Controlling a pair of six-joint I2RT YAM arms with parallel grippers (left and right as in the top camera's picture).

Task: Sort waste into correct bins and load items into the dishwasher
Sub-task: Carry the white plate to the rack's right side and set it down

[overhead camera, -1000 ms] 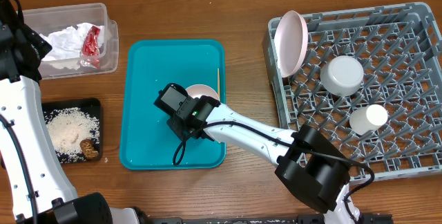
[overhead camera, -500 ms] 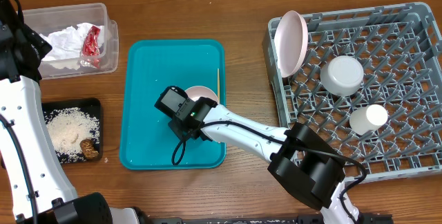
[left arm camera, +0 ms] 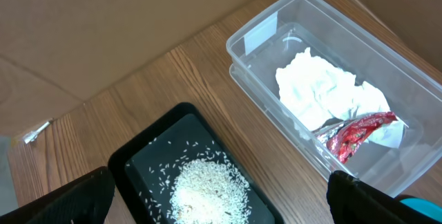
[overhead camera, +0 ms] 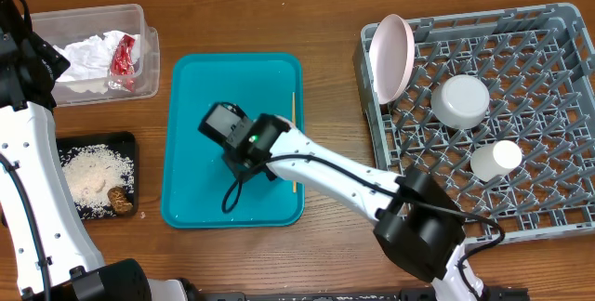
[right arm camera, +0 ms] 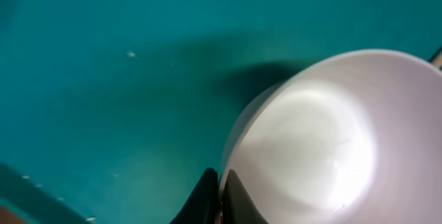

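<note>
My right gripper [right arm camera: 217, 186] is shut on the rim of the pink bowl [right arm camera: 318, 141], over the teal tray [overhead camera: 195, 87]. In the overhead view the right wrist [overhead camera: 232, 134] hides the bowl. The thin wooden stick [overhead camera: 294, 106] lies by the tray's right edge. My left gripper [left arm camera: 217, 207] is open and empty above the black tray [left arm camera: 138, 162] of rice crumbs [left arm camera: 207, 189]. The clear tub [left arm camera: 262, 37] holds the white napkin [left arm camera: 324, 92] and red wrapper [left arm camera: 356, 134]. The grey dish rack [overhead camera: 521, 189] holds the pink plate [overhead camera: 390, 57], grey bowl [overhead camera: 460, 101] and white cup [overhead camera: 495, 160].
In the overhead view the clear tub [overhead camera: 139, 22] is at the back left and the black tray [overhead camera: 65, 143], with a brown lump [overhead camera: 118, 199], is in front of it. My left arm [overhead camera: 28, 124] runs along the left edge. A cardboard wall stands behind the table.
My right gripper has risen a little over the teal tray, still on the pink bowl, which the wrist now hides in the overhead view. The left arm has not moved.
</note>
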